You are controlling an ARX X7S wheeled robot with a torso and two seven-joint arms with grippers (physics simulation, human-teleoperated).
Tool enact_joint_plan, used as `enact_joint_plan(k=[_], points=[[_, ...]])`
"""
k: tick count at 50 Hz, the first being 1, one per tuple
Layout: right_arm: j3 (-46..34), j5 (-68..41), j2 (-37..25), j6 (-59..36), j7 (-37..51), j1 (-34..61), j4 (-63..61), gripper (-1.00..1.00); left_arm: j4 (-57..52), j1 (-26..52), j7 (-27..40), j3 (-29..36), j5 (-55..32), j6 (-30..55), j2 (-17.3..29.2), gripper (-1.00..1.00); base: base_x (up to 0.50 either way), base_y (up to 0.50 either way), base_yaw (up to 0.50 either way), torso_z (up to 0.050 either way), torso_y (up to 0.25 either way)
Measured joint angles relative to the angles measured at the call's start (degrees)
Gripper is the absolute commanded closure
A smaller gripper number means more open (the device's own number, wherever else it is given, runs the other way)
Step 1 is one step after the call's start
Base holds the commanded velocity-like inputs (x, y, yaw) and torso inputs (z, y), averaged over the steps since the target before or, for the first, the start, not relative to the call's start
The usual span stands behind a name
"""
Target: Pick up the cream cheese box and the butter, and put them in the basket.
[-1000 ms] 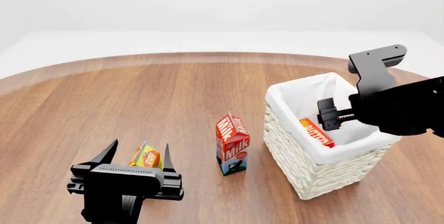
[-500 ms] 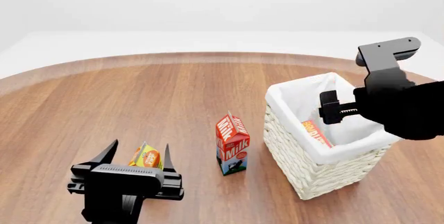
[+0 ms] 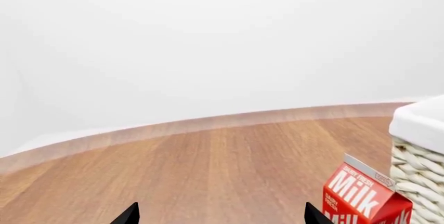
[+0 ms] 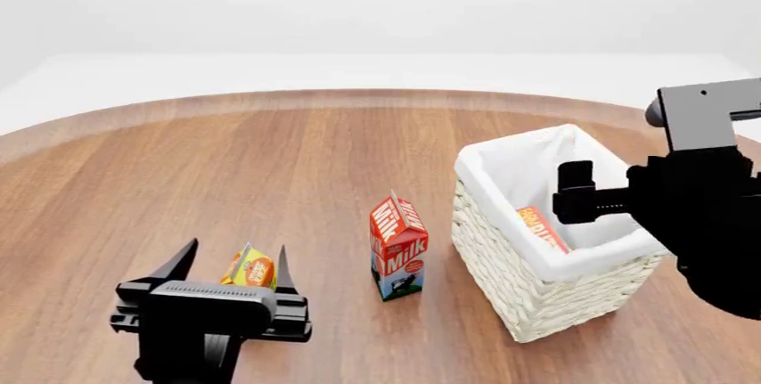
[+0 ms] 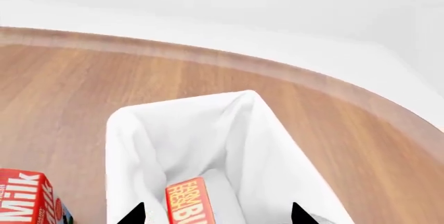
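The basket (image 4: 523, 299) stands at the right of the wooden table, its white liner folded over the rim. The butter (image 4: 541, 228) lies inside it, leaning on the liner; it also shows in the right wrist view (image 5: 187, 203). My right gripper (image 4: 573, 195) hangs open and empty above the basket's mouth, its tips either side of the butter below (image 5: 216, 214). My left gripper (image 4: 235, 250) is open and empty at the front left, just in front of a juice carton (image 4: 249, 270). The cream cheese box is not in view.
A red-and-white milk carton (image 4: 398, 246) stands upright just left of the basket and shows in the left wrist view (image 3: 357, 198) beside the basket's rim (image 3: 419, 125). The table's curved far edge (image 4: 356, 94) runs behind everything.
My right gripper has risen and drawn back to the right, away from the butter, which has settled lower in the basket. The left arm has hardly moved.
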State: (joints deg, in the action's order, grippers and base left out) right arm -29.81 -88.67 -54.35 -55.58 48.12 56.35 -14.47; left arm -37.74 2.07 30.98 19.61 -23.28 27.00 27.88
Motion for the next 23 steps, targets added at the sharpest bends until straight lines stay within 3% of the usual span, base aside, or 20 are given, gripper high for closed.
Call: enact_joint_plan(k=[23], points=[[7.9,3.8,-9.2,18.3,4.3,-25.7,-23.4,-1.00,-1.0,-0.1,0.7,-0.5,-0.5,0.3,0.4,-1.00,0.00,0.00,0.00,0.000,0.000]])
